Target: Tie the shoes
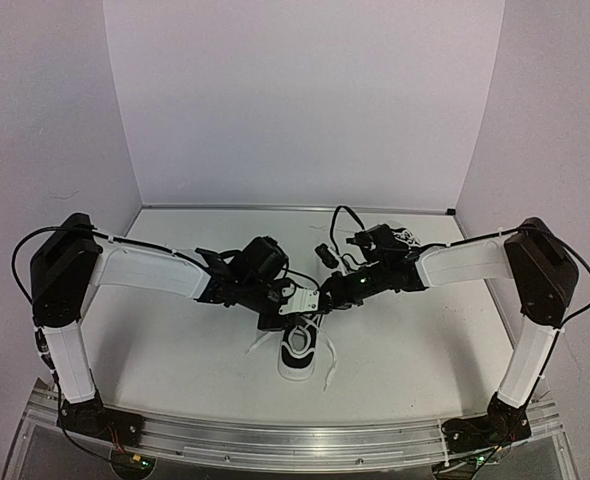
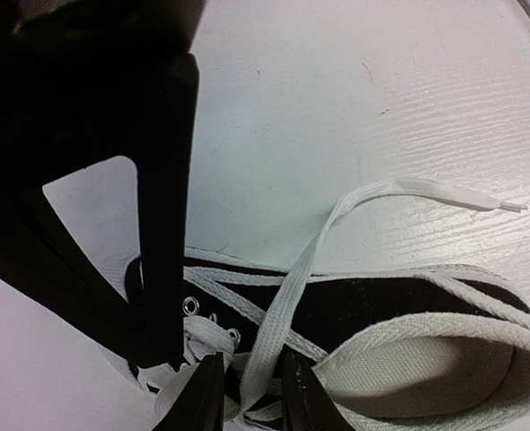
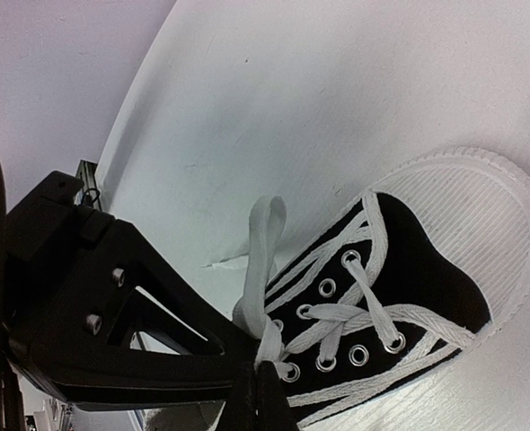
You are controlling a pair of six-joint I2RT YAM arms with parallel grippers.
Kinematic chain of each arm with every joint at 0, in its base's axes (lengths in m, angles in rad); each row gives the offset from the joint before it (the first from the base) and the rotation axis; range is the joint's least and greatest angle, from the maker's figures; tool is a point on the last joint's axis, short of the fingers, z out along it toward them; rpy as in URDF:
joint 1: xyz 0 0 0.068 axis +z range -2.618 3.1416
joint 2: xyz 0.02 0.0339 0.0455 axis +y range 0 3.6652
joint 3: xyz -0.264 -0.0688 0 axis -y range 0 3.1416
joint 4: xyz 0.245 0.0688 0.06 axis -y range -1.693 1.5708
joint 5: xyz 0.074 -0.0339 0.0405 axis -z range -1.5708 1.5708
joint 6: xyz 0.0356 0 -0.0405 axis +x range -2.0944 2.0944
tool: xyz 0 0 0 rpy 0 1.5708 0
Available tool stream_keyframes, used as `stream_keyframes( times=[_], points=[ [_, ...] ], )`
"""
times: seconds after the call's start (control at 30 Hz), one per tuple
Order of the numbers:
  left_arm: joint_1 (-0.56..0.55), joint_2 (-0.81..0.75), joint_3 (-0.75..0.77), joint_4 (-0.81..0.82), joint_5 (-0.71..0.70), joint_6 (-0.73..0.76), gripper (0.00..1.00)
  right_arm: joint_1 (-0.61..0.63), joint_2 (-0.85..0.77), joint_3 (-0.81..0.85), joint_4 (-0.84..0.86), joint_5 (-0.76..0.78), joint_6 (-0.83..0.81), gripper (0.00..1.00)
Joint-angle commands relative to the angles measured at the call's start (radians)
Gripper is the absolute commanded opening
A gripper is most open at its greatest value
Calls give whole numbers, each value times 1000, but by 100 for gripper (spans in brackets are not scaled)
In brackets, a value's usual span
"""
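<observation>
One black sneaker point(image 1: 297, 352) with a white sole lies at the table's near middle, under both grippers. It also shows in the left wrist view point(image 2: 382, 305) and in the right wrist view point(image 3: 427, 287), where its white toe cap and eyelets are visible. My right gripper point(image 3: 258, 384) is shut on a white lace loop point(image 3: 265, 242) that stands up from the top eyelets. My left gripper point(image 2: 251, 377) sits over the shoe's opening, its jaws a narrow gap apart with a lace strand point(image 2: 287, 287) running between them. That strand's free end point(image 2: 445, 190) lies on the table.
The second shoe point(image 1: 400, 237) lies at the back right, partly hidden behind the right arm. The two grippers point(image 1: 297, 303) nearly touch above the near shoe. Loose lace ends point(image 1: 327, 372) trail beside the shoe. White walls close the table at the back and sides.
</observation>
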State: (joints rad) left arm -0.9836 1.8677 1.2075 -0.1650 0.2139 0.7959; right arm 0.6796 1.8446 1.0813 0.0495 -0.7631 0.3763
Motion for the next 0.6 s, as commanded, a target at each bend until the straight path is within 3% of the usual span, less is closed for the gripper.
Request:
stream_keyframes(
  times=[0.0, 0.2, 0.33, 0.57],
  points=[
    [-3, 20, 60, -46, 24, 17, 25, 6, -24, -3, 28, -2, -1, 0],
    [-3, 42, 76, -66, 12, 24, 23, 7, -22, -3, 28, -3, -1, 0],
    [-3, 53, 91, -83, -19, 23, 12, 6, -20, -2, 27, -2, -2, 0],
    [-3, -26, 1, 26, 0, -19, 7, 6, -19, -4, 28, -1, -1, 0]
  ],
)
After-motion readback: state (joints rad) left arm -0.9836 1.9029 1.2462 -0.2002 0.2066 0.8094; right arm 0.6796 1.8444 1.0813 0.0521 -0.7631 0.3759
